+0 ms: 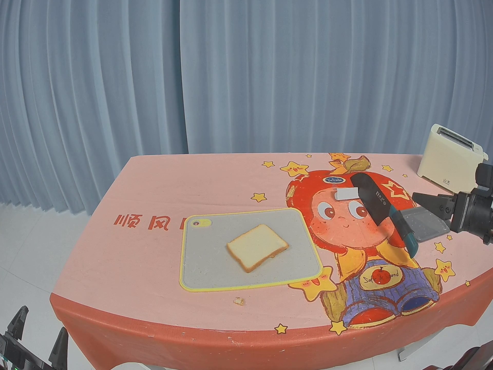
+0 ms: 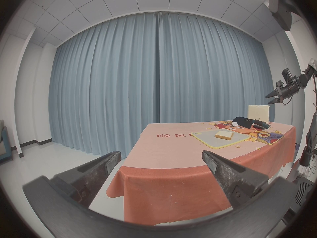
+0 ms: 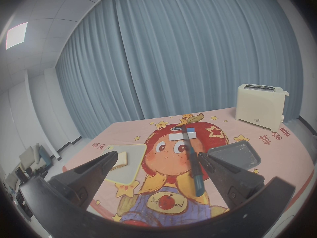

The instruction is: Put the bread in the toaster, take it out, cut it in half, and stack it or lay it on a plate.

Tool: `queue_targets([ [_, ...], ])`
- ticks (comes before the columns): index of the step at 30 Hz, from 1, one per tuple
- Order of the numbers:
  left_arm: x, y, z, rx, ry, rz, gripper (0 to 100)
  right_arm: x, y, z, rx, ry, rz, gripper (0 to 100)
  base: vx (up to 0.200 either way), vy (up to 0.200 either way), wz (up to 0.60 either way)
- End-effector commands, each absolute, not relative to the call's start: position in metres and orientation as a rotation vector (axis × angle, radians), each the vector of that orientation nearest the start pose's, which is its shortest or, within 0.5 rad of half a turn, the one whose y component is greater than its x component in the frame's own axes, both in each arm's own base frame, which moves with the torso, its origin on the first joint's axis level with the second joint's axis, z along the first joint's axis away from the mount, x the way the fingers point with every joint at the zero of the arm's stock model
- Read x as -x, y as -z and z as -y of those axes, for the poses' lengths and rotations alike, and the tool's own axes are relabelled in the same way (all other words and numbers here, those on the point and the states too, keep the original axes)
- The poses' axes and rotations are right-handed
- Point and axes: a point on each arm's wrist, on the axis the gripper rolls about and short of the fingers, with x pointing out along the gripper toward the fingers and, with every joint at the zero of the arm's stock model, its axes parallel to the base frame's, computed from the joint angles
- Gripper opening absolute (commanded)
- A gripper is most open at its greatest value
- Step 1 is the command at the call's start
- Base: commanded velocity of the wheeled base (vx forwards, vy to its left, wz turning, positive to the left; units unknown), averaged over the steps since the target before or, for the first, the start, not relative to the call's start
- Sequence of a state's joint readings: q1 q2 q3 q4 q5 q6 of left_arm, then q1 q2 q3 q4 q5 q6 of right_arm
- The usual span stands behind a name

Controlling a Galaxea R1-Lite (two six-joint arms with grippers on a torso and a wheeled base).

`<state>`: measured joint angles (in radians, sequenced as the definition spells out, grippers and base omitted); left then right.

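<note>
Right end effector [image 3: 158, 156] spread, one bread [image 1: 257, 246], one knife [image 1: 382, 209]

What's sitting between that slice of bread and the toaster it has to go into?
The knife lies across the way, between the cutting board holding the bread and the toaster; a grey tray sits just beyond it. Both lie low, so a lifted slice should probably clear them.

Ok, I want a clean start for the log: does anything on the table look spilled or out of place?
Just one small thing: a crumb lies on the tablecloth, just off the cutting board at its near edge. The bread lies flat and whole on the board; nothing else stands out.
</note>
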<state>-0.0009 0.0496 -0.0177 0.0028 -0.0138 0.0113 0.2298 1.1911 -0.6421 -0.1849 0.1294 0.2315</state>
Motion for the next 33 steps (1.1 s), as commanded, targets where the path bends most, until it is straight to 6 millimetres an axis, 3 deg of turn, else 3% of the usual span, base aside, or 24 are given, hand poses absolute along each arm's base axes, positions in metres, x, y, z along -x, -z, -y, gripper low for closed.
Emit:
queue_targets([
  [1,0.019,-0.077,0.000,-0.010,0.016,-0.052,100,-0.186,-0.207,-0.031,-0.208,-0.245,-0.419,100,0.000,0.000,0.00],
  [8,0.019,-0.077,0.000,-0.010,0.016,-0.052,100,-0.205,-0.208,-0.027,-0.218,-0.242,-0.362,100,0.000,0.000,0.00],
  [13,0.019,-0.077,0.000,-0.010,0.016,-0.052,100,-0.229,-0.207,-0.025,-0.226,-0.224,-0.382,100,0.000,0.000,0.00],
  [22,0.019,-0.077,0.000,-0.010,0.016,-0.052,100,-0.232,-0.186,-0.019,-0.233,-0.228,-0.465,100,0.000,0.000,0.00],
  [33,0.019,-0.077,0.000,-0.010,0.014,-0.052,100,-0.232,-0.180,-0.018,-0.232,-0.226,-0.488,100,0.000,0.000,0.00],
])
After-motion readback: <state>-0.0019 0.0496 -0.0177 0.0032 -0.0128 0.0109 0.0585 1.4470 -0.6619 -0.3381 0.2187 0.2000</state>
